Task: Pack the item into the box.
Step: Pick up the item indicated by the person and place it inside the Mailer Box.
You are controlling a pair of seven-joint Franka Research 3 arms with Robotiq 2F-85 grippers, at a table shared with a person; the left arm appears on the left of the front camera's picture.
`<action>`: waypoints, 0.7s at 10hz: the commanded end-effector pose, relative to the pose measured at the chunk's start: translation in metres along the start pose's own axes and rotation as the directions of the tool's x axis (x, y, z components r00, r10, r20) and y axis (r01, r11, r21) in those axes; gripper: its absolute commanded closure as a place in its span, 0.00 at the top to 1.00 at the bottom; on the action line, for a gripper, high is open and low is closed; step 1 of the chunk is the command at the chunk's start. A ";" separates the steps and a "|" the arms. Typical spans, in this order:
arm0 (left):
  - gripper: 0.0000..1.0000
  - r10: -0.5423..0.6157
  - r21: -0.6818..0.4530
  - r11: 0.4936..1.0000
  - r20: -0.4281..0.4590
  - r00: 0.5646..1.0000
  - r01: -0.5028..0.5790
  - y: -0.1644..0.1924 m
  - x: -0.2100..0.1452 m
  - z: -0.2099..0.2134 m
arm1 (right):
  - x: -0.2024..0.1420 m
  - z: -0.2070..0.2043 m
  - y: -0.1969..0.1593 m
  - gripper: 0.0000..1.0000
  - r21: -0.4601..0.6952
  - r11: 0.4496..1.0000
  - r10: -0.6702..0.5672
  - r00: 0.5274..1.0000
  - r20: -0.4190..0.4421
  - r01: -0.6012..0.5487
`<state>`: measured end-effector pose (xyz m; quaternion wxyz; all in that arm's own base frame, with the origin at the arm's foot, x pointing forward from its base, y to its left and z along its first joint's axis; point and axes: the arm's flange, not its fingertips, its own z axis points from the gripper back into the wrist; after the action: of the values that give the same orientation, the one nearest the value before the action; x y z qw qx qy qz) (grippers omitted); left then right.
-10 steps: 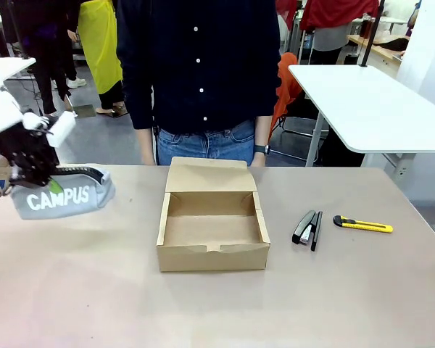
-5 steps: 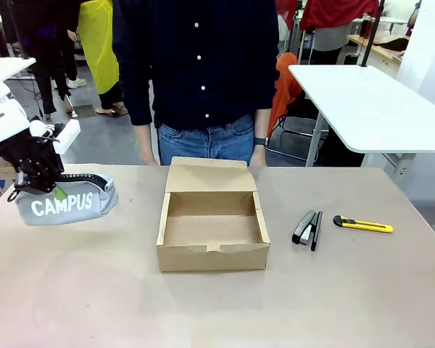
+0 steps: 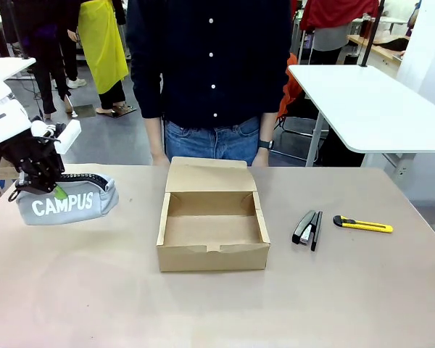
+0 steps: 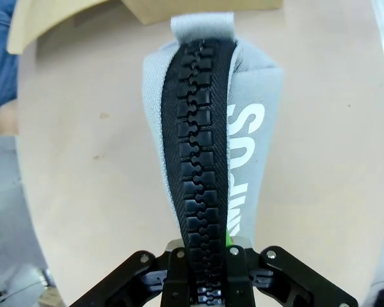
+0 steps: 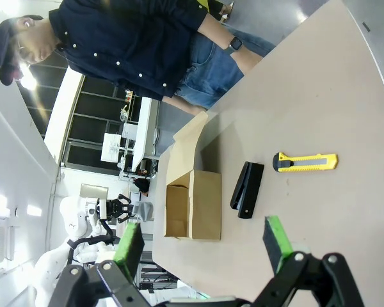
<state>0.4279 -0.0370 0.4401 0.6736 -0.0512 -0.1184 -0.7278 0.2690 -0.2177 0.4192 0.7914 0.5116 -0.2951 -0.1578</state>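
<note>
Pouch (image 3: pixel 67 201) | left jaws clamped on its zipper (image 4: pixel 201 160) edge | right jaws wide apart, empty

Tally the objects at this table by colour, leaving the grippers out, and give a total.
Grey: 1, the pouch
Brown: 1, the box
Black: 1, the stapler
Yellow: 1, the utility knife
Total: 4

The white left arm (image 3: pixel 1 119) bore a black, green-padded left gripper (image 3: pixel 51 187); the person (image 3: pixel 203 43) wore a dark buttoned shirt (image 3: pixel 217 87), jeans (image 3: pixel 210 141).
</note>
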 end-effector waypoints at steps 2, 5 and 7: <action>0.08 0.029 -0.017 0.999 -0.003 1.000 -0.029 -0.012 0.064 0.046 | 0.003 -0.001 -0.002 1.00 0.023 0.999 0.027 0.999 0.019 -0.028; 0.08 0.053 -0.016 0.998 -0.107 0.993 -0.055 -0.006 0.163 0.055 | 0.003 -0.001 -0.002 1.00 0.023 0.999 0.027 0.999 0.019 -0.028; 0.08 0.019 0.022 1.000 -0.144 0.989 -0.016 0.008 0.233 0.035 | 0.003 -0.001 -0.002 1.00 0.023 0.999 0.027 0.999 0.019 -0.028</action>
<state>0.3886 -0.2402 0.5350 0.6871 -0.0134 -0.0861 -0.7213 0.2690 -0.2180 0.4192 0.7917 0.5113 -0.2948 -0.1580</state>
